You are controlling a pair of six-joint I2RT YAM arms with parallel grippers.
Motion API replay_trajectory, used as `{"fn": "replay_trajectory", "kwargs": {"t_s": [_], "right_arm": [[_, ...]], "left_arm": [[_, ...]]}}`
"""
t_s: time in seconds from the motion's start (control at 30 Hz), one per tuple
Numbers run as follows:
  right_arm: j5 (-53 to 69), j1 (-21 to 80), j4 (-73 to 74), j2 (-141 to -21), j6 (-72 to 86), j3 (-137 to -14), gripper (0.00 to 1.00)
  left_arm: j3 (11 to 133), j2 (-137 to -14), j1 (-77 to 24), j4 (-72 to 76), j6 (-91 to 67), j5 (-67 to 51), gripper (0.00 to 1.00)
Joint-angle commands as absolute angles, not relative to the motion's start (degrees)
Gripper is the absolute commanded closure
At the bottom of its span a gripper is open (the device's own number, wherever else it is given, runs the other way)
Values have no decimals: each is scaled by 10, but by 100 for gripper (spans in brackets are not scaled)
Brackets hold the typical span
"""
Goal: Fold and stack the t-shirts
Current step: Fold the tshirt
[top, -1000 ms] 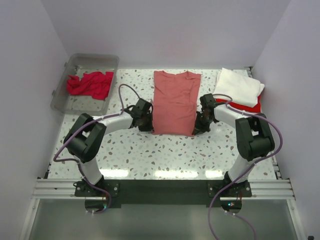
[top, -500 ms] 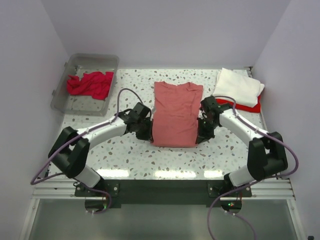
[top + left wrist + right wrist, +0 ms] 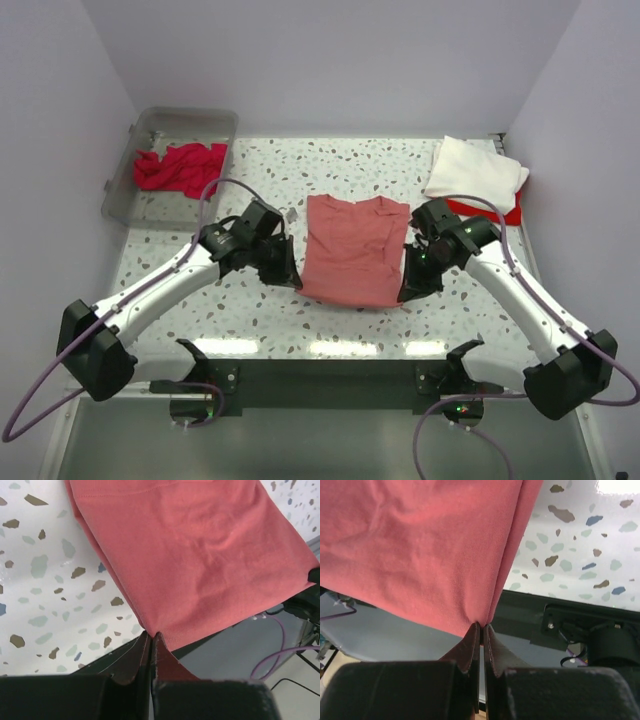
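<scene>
Left gripper (image 3: 292, 281), right gripper (image 3: 407, 294) clamp coral-red t-shirt (image 3: 352, 250) at near corners.

red shirt (image 3: 495, 212), mostly hidden (under white shirt (image 3: 475, 168))

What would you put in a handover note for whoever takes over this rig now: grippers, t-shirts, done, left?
Left gripper: shut on the coral-red shirt at its near left corner.
Right gripper: shut on its near right corner; hem lifted off the table.
Done: white shirt folded atop bright red shirt, far right.
Left: finish this fold, stack it; crimson shirt lies crumpled in clear bin.
</scene>
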State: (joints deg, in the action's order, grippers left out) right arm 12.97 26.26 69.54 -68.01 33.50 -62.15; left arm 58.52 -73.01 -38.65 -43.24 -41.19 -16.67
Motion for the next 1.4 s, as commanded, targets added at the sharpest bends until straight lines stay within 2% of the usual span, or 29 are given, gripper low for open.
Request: {"fn": "replay_trajectory", "kwargs": {"t_s": [0.0, 0.13, 0.33, 0.63, 1.03, 1.37], "right_arm": [[134, 266, 772, -650, 364, -678, 100], [123, 265, 745, -657, 381, -699, 100], [86, 259, 672, -721, 369, -728, 100], [76, 179, 595, -833, 322, -794, 100], [60, 137, 577, -995, 271, -907, 100], [64, 108, 577, -1088, 252, -978, 100]], "left_arm": [[630, -693, -388, -474, -451, -190, 100], [669, -707, -388, -445, -466, -182, 100], [729, -798, -369, -390, -439, -172, 100], [798, -896, -327, -381, -394, -166, 100], [797, -971, -271, -333, -397, -167, 100], [892, -1083, -252, -330, -372, -186, 100]]}}
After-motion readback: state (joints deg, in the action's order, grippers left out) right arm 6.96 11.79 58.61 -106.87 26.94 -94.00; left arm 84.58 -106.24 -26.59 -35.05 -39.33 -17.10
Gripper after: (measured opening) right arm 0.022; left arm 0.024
